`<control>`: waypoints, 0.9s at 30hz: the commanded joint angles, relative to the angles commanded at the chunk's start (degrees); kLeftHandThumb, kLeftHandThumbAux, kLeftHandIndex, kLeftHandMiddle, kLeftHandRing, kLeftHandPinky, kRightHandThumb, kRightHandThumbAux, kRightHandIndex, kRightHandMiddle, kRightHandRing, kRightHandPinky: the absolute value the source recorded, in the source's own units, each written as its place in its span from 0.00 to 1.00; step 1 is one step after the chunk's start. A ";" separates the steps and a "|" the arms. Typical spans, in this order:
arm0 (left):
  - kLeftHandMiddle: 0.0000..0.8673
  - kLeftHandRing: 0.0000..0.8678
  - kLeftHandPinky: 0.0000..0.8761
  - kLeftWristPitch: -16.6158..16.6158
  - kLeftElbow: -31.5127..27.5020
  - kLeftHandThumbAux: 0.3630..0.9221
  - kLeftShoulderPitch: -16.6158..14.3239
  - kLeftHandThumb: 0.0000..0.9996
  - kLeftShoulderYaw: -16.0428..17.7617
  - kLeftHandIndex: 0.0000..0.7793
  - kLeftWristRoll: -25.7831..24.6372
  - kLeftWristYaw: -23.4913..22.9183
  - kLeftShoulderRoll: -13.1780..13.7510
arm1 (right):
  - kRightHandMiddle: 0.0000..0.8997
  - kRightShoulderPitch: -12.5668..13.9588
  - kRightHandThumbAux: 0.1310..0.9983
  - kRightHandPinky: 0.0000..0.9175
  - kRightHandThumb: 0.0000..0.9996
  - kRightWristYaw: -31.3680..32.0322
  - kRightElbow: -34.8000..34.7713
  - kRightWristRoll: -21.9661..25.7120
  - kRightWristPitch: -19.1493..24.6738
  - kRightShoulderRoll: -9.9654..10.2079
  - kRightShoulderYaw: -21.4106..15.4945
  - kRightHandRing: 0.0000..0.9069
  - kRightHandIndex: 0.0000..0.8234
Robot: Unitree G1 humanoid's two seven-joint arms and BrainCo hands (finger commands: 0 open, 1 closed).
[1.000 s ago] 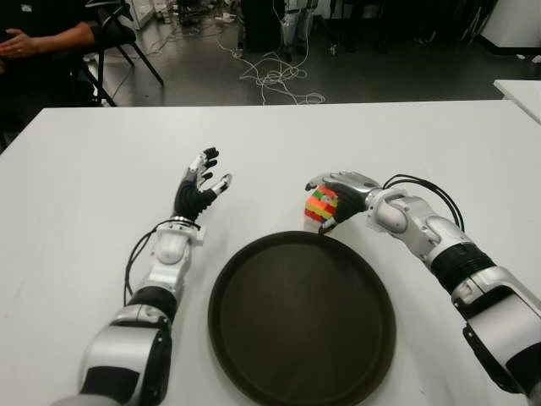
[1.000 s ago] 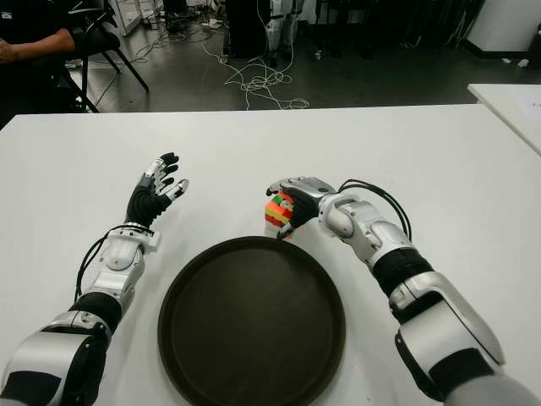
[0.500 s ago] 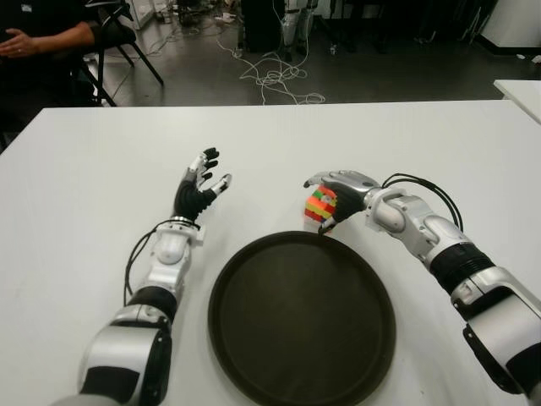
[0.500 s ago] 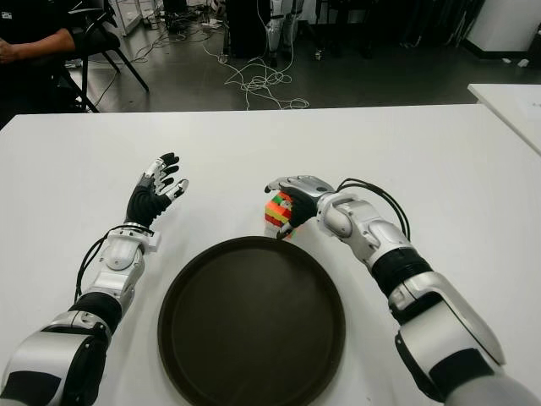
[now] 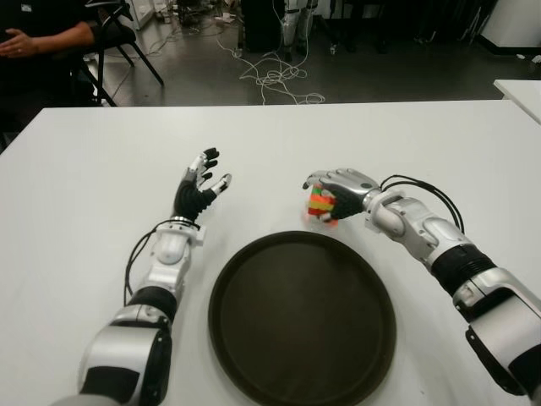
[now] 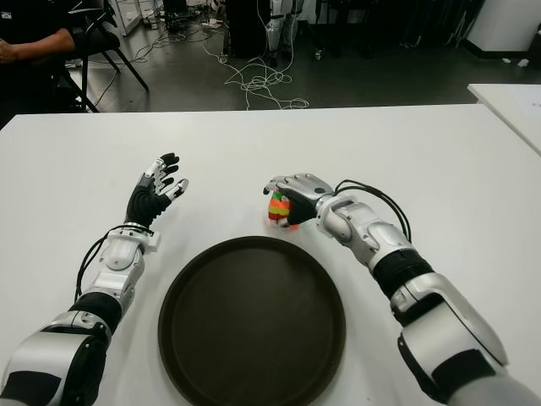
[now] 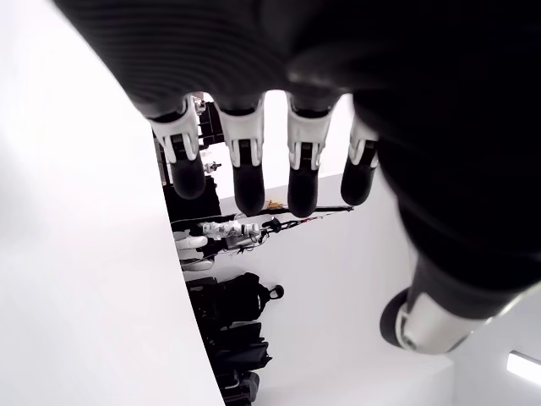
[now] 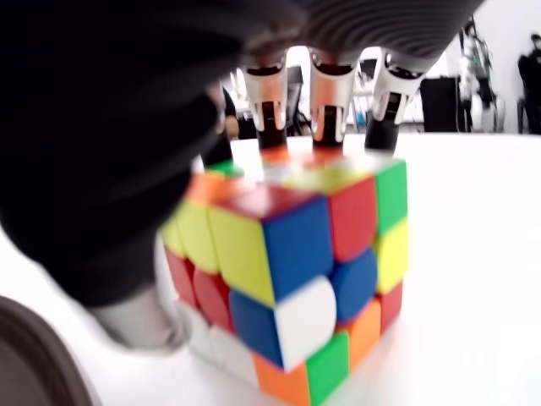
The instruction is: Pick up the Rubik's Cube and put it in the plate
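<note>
Right hand grasping Rubik's Cube just beyond the plate's far rim; left hand idle, fingers spread.

Right hand [image 5: 336,190] fingers curled over the Rubik's Cube [image 5: 321,205], clamping it from the top and side; cube sits near the plate's [image 5: 254,347] far edge, outside the rim; can't tell if it is lifted or touching the white table [image 5: 76,178]. Dark round plate holds nothing, and nothing stands between cube and plate. Left hand [image 5: 201,188] shows left of the plate, palm facing inward, fingers extended, holding nothing. Black cable [image 5: 427,190] loops off the right forearm. Table bare to both sides and toward the far edge. Beyond it: floor cables [image 5: 275,80], a chair [image 5: 118,38], a seated person [image 5: 38,38] at far left; a second white table [image 5: 520,91] at far right.
</note>
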 joint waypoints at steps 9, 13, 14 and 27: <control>0.18 0.11 0.07 0.06 -0.04 0.55 0.07 0.00 -0.21 0.18 0.24 -0.14 0.34 | 0.46 -0.26 0.69 0.43 0.70 -1.39 0.23 -0.76 0.51 -0.05 0.34 0.46 0.50; 0.17 0.10 0.07 -0.01 -0.06 0.55 0.10 0.00 -0.41 0.17 0.43 -0.28 0.54 | 0.48 -0.29 0.69 0.44 0.70 -1.69 0.21 -1.05 0.86 -0.05 0.22 0.47 0.50; 0.17 0.10 0.07 0.02 -0.08 0.56 0.10 0.00 -0.43 0.17 0.43 -0.27 0.56 | 0.48 -0.29 0.69 0.44 0.70 -1.98 0.21 -1.19 0.95 -0.06 0.17 0.47 0.50; 0.18 0.11 0.06 0.32 -0.27 0.53 0.13 0.00 -0.84 0.19 0.82 0.70 0.59 | 0.51 -0.17 0.65 0.40 0.83 -4.64 -0.37 -1.66 0.69 -0.77 -0.50 0.43 0.49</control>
